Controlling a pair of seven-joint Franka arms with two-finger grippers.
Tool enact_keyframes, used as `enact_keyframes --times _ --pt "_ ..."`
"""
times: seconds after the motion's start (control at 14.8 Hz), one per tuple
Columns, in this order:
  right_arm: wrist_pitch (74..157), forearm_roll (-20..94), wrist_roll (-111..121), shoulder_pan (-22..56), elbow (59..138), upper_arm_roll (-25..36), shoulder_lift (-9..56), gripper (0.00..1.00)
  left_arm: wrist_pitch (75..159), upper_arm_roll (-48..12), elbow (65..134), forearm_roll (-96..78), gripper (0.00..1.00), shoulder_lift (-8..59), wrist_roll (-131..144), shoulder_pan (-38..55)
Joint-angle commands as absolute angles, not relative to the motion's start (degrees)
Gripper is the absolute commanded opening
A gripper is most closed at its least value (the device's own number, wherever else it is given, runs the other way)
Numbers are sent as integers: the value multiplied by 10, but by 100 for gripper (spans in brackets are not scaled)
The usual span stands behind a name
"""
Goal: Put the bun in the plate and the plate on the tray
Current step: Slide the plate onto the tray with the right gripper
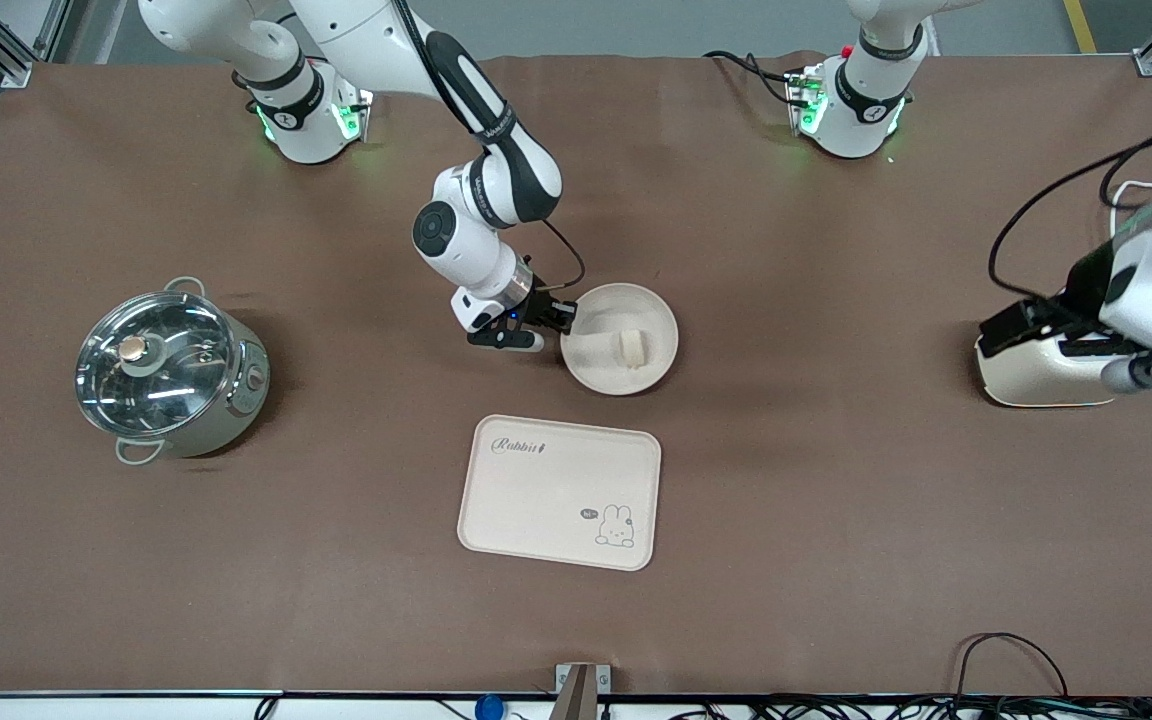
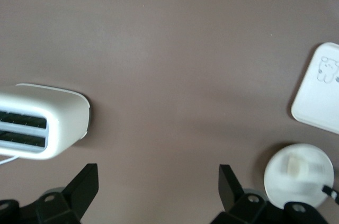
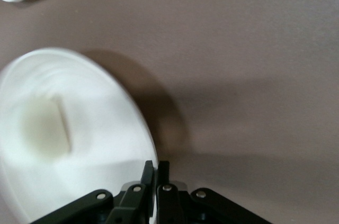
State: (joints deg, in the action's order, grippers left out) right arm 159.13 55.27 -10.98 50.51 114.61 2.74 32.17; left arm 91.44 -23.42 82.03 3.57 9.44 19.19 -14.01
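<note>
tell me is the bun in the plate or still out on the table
In. The bun lies inside the plate, whose rim the right gripper pinches; the plate is not on the tray.

The right gripper (image 1: 568, 322) has its jaws pinched on the rim of the plate (image 1: 658, 350), which carries the bun (image 1: 631, 346). From those jaws toward the front camera bare surface (image 1: 816, 500) runs to the tray (image 1: 516, 500), whose top is unoccupied. The pot (image 1: 171, 372) stands well apart toward the right arm's end. The left gripper (image 2: 159, 181), jaws spread, hangs over the toaster (image 1: 1036, 375), well apart from the plate.
</note>
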Motion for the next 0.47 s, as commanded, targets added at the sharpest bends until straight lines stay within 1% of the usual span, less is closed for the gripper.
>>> enact_keyframes --times 0.0,0.2,0.34,0.41 --pt "1591 568 -113 500 1119 37 319 0 892 -236 813 26 100 84 183 -142" --pt "1585 553 -108 461 1045 54 336 0 857 -236 810 25 100 81 176 -142" --pt "1539 486 -111 414 971 59 379 0 842 -226 792 28 100 80 136 -131" --pt "1506 449 -114 390 929 59 406 0 842 -202 791 28 100 80 111 -110"
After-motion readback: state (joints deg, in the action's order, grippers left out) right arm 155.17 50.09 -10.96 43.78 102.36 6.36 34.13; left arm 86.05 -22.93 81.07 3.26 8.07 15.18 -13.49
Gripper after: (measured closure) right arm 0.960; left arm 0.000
